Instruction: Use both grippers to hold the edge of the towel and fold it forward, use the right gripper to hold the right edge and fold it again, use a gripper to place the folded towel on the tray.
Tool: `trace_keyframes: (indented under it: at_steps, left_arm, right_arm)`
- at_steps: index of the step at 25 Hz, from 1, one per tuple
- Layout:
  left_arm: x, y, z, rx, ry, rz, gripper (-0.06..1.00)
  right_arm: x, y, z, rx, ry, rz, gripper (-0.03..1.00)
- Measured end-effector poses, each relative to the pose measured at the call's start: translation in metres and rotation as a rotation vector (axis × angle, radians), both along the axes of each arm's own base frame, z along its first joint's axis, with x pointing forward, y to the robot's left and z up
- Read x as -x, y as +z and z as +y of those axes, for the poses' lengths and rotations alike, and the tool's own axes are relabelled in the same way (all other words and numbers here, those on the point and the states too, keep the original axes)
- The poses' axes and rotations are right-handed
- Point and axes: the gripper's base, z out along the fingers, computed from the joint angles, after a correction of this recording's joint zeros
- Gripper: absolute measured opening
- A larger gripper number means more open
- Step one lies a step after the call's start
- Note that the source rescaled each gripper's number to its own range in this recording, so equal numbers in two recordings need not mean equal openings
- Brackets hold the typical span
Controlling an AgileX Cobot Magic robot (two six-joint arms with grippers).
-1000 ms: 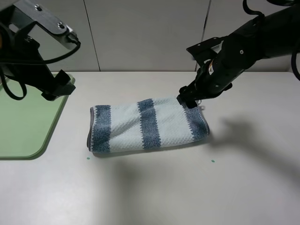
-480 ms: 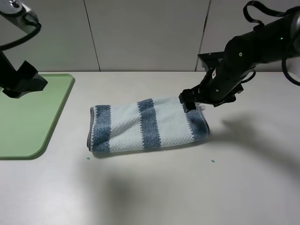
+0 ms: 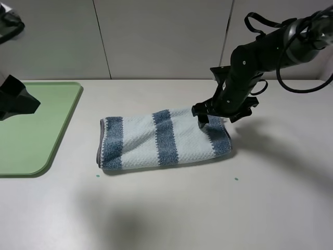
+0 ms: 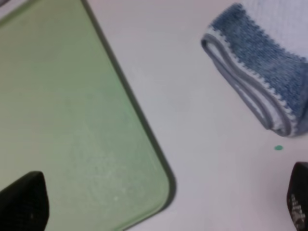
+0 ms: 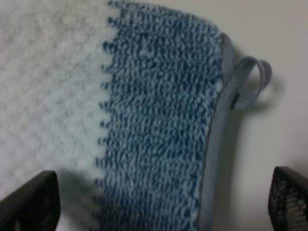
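The folded towel (image 3: 164, 138) lies on the table (image 3: 171, 208) apart from the green tray (image 3: 47, 135), and beyond it the right gripper (image 3: 209, 112), arm bent steeply down, spreads wide and empty over its right hem (image 5: 214, 159), while the left gripper (image 3: 15, 101) hovers agape, holding nothing, above the tray.
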Motion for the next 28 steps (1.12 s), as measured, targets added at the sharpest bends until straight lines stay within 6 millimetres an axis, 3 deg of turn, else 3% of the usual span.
trace_keyframes:
  at_steps: [12,23,25,28]
  left_arm:
    - [0.015,0.009,0.007,0.042,0.013,-0.019,1.00]
    - [0.018,0.012,0.008,0.053,0.012,-0.035,1.00]
    - [0.018,0.012,0.008,0.054,0.012,-0.034,1.00]
    - [0.018,0.012,0.008,0.054,0.012,-0.035,1.00]
  right_arm:
    - [-0.005,-0.028,0.002,0.027,-0.010,0.070,0.94]
    - [-0.006,-0.036,0.003,0.028,-0.018,0.086,0.93]
    - [-0.006,-0.036,0.004,0.024,-0.021,0.087,0.86]
    - [-0.006,-0.037,0.006,0.009,-0.022,0.084,0.62]
